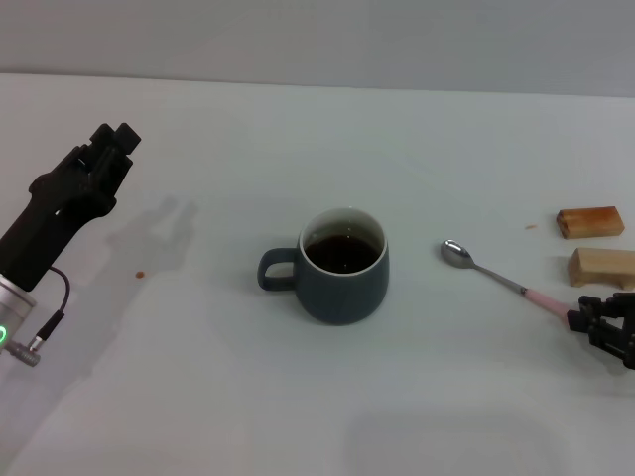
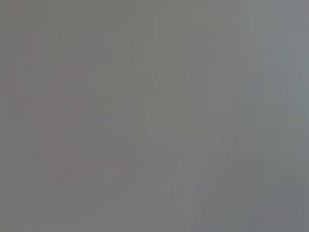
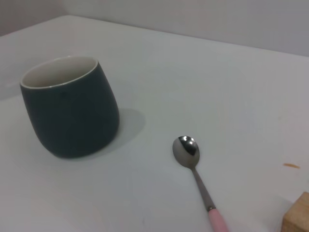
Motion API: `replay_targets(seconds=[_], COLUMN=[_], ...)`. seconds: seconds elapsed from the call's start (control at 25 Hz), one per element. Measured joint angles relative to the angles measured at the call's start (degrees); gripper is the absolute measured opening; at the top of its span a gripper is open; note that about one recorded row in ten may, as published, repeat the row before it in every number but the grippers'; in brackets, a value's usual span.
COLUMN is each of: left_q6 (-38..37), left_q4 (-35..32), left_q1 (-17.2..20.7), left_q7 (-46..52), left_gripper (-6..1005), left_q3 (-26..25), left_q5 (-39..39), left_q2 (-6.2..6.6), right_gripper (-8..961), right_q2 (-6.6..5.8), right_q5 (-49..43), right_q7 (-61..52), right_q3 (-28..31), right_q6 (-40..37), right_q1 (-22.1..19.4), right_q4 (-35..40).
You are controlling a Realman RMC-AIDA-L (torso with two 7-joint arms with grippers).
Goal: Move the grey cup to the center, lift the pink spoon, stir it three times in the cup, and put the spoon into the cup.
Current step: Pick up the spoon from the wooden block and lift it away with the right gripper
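The grey cup stands upright in the middle of the table, holding dark liquid, its handle pointing to my left. In the right wrist view the cup stands beyond the spoon. The pink spoon lies flat to the cup's right, silver bowl toward the cup; the same spoon runs off that view's edge. My right gripper sits low at the pink handle's outer end, open, one finger on each side of the tip. My left gripper hangs raised at the far left, open and empty.
Two small wooden blocks lie at the right edge, just behind my right gripper; a corner of one block shows in the right wrist view. A small brown spot marks the table at the left. The left wrist view shows only plain grey.
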State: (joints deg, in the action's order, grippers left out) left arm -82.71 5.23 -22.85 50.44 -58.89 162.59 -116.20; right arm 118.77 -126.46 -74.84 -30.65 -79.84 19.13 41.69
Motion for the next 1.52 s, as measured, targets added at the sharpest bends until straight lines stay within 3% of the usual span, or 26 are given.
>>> replay_targets(seconds=[1.24,1.52], left_q6=[0.00,0.00], left_q4=[0.02,-0.10], left_q1=[-0.10,-0.04], left_q7=[-0.17,-0.17], left_gripper=[317,317], left_q3=[0.09,-0.03], left_q5=[0.09,0.09], left_q2=[-0.17,-0.16], right_gripper=[249,150], right_q2=[0.05,0.06], right_q5=[-0.01,0.00], right_q7=[0.52,0.53], right_q3=[-0.81,-0.82], right_q6=[3.12,3.11], right_q1=[0.62,0.83], right_q4=[-1.62,-1.62])
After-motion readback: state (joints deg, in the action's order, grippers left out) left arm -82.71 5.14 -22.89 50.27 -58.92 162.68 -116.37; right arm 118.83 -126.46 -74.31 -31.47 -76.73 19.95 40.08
